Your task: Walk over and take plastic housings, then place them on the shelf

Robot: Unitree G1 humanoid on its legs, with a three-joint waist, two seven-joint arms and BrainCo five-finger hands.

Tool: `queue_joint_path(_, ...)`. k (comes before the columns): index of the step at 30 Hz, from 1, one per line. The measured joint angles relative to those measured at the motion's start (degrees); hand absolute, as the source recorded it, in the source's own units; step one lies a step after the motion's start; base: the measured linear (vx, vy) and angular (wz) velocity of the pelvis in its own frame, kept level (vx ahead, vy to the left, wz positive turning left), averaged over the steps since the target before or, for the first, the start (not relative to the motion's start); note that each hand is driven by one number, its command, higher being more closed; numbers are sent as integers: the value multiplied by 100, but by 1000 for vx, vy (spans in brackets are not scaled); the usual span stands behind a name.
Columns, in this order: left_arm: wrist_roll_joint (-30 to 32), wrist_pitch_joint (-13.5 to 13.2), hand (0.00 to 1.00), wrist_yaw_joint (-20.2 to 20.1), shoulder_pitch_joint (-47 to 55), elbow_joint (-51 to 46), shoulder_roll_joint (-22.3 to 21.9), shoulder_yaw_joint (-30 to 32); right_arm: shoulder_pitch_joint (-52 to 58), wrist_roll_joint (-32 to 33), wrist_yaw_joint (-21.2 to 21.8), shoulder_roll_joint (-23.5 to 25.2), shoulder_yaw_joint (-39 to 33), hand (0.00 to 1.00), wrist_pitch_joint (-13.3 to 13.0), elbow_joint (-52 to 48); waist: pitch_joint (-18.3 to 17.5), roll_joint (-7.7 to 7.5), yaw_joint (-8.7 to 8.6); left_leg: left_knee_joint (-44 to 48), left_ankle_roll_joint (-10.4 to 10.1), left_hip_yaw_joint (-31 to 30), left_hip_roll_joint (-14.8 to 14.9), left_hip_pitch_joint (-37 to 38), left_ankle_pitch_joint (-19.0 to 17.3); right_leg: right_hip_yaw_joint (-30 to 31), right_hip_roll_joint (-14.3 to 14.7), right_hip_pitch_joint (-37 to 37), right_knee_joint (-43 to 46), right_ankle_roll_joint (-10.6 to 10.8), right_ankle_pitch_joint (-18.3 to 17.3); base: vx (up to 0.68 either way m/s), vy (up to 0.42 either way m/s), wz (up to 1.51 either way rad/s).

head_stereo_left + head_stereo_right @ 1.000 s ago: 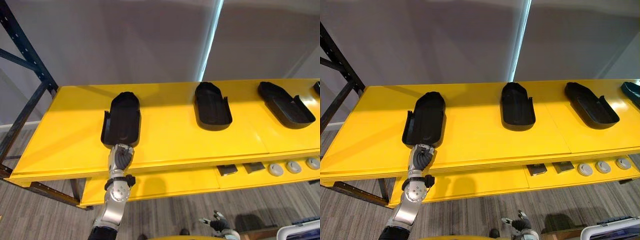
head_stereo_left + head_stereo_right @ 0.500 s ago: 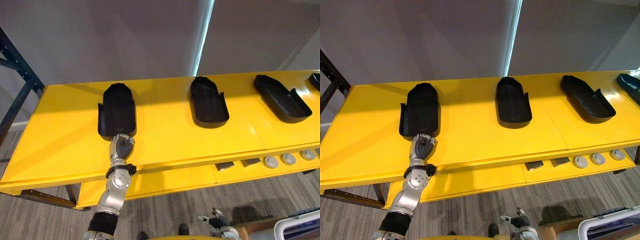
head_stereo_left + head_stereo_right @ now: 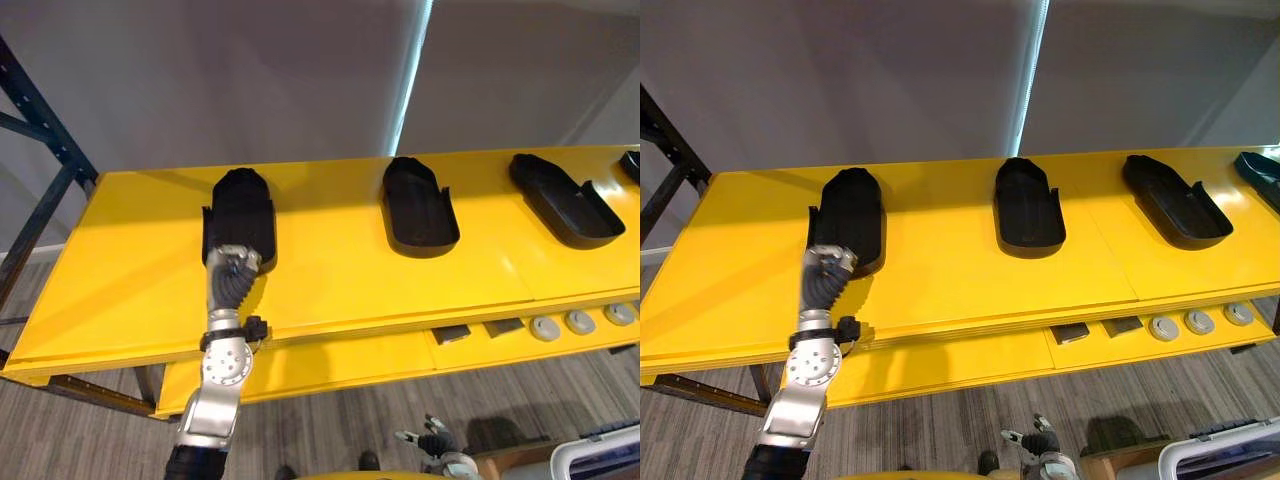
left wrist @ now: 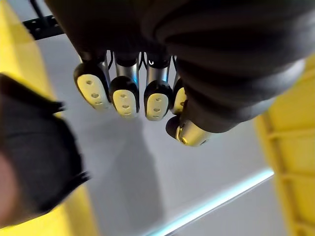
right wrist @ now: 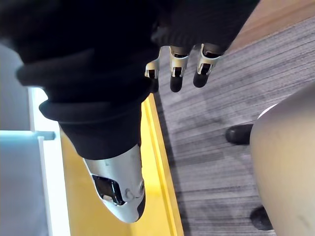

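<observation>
On the left of the yellow shelf the leftmost housing lies flat. The left hand, low at its near end a moment ago, has risen over that end, fingers straight and holding nothing, so this piece looks delivered and let go. The middle housing and the right housing already lie further along. The right hand hangs near the floor, fingers loose and empty.

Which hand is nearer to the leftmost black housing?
Left. The left hand is at the near end of the leftmost housing; the right hand hangs below the shelf, off to the right.
</observation>
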Motion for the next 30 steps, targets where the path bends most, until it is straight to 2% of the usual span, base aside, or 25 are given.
queue_joint_path(3,-462,-423,100,336,76,-521,-129,984,-3,40,2,-47,-39,0,-5,65,28,50,91,-21,0,-177,-3,-4,-5,-124,-18,49,150,13,-116,-90,-34,27)
queue_joint_path(7,-977,-483,100,875,511,-474,-457,2094,17,52,-22,-74,-42,0,13,82,22,30,240,-21,-4,-325,4,-2,-7,-284,-31,58,311,3,-248,-25,-20,22)
queue_joint_path(9,-1365,-441,100,1117,896,25,-585,2679,58,56,-114,-67,-41,0,22,66,10,11,332,-20,-3,-386,4,4,-16,-379,-43,96,334,8,-285,16,-19,20)
queue_joint_path(10,-1486,-420,0,1148,936,221,-636,2818,75,57,-127,-67,-40,0,24,61,8,5,365,-20,-5,-385,4,13,-25,-390,-46,112,334,11,-292,13,-6,14)
queue_joint_path(12,-1925,-256,0,1232,1181,1208,-799,3223,103,58,-134,-31,-22,0,78,15,-19,-29,392,-17,5,-341,0,74,-57,-419,-63,180,347,28,-343,17,0,8)
queue_joint_path(14,-2054,-61,0,1203,1331,1857,-873,3341,143,58,-138,10,-21,0,140,-99,-35,-58,416,-17,31,-297,-4,124,-53,-400,-68,210,350,33,-354,31,0,-7)
queue_joint_path(15,-2156,179,0,1058,1415,2611,-910,3329,241,57,-152,52,-23,0,158,-218,-59,-90,490,11,32,-259,-11,183,-51,-382,-77,259,350,44,-368,37,-1,-10)
queue_joint_path(16,-2175,245,0,965,1424,2849,-923,3326,251,57,-153,54,-23,0,169,-246,-67,-102,500,12,32,-251,-14,195,-53,-380,-79,268,351,46,-372,31,-6,-4)
queue_joint_path(18,-2183,497,0,451,1424,4072,-935,3218,297,60,-154,174,-23,0,205,-383,-97,-140,493,13,31,-236,-18,212,-55,-377,-85,278,356,47,-381,0,0,0)
queue_joint_path(21,-2164,612,0,-40,1375,5218,-973,2796,302,61,-155,215,-10,0,209,-387,-128,-187,497,-18,32,-227,-21,287,-57,-373,-101,277,495,55,-469,-33,-17,-1)
queue_joint_path(25,-1898,673,0,-342,1292,5906,-1082,2456,322,62,-161,194,-70,0,206,-383,-137,-152,493,-22,28,-210,-18,303,-60,-365,-100,252,556,48,-511,-60,-17,-2)
queue_joint_path(30,-1647,657,0,-561,1237,6241,-1019,2095,341,106,-271,112,-264,0,195,-343,-115,50,486,-23,3,-207,-15,289,-76,-355,-88,235,537,45,-512,-16,-9,-1)
